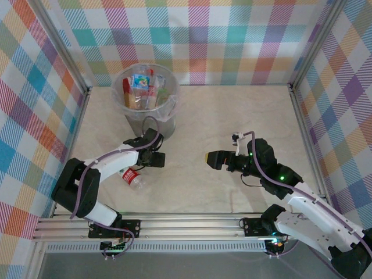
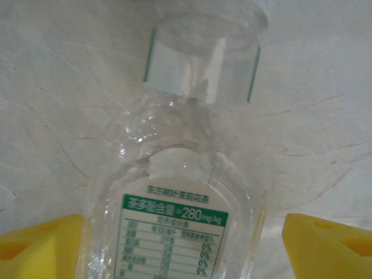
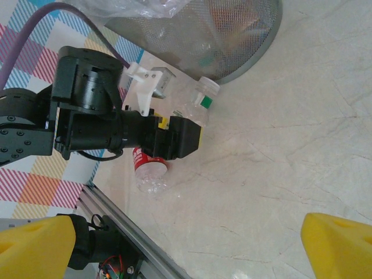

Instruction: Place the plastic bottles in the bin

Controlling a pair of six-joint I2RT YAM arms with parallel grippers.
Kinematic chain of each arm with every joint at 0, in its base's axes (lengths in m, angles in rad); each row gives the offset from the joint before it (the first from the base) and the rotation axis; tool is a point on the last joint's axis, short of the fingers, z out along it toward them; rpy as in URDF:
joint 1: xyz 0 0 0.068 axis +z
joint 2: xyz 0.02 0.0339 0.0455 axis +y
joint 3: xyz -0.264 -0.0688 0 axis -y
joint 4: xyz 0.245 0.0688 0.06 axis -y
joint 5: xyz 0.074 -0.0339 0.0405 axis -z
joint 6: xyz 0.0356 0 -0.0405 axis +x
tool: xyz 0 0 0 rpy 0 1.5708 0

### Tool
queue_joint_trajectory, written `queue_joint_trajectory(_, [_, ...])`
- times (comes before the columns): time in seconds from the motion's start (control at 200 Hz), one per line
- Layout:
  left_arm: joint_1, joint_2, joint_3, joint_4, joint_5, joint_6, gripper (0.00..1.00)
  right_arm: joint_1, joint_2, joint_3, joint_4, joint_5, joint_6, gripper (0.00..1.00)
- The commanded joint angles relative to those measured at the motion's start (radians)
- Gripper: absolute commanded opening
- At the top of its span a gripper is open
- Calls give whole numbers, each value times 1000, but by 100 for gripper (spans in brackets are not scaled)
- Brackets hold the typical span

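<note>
Green-labelled bottle lies on the tabletop near the bin, between the spread left jaws, seemingly not yet pinched: grasp step, next needs closing and lifting over the rim; right jaws spread, empty.

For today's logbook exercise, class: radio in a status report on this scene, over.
Left gripper open, straddling green-label bottle on table. Right gripper open, empty. Red-label bottle loose nearby; path to bin clear.

The left arm and right arm share black rounded joints and white shells. A purple cable loops along each. A green light glows on the right arm. The fingers are bright yellow.
</note>
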Motion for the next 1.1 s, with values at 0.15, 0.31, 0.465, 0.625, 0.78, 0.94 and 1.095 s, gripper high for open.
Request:
queue_joint_trajectory(0.15, [-32,42,49,-71,-52,-50,71,-6,-20,-14,10,-3,1,100])
queue_joint_trajectory(0.31, [-83,27,72,-108,-57,-74,56,-6,-20,6,-18,-9,-20,100])
queue_joint_trajectory(0.465, [-161,-49,63,-123,-31,-140,52,-6,11,67,-83,-24,-80,100])
queue_joint_trajectory(0.625, [-238,-136,53,-124,-3,-209,51,-6,30,115,-104,-43,-135,100])
queue_joint_trajectory(0.78, [-301,-208,83,-128,30,-231,50,-6,27,133,-100,-71,-160,100])
queue_joint_trajectory(0.94, [-347,-297,123,-128,94,-240,50,-6,12,162,-109,-107,-201,100])
queue_joint_trajectory(1.095, [-355,-379,179,-139,154,-244,49,-6,3,196,-127,-136,-226,100])
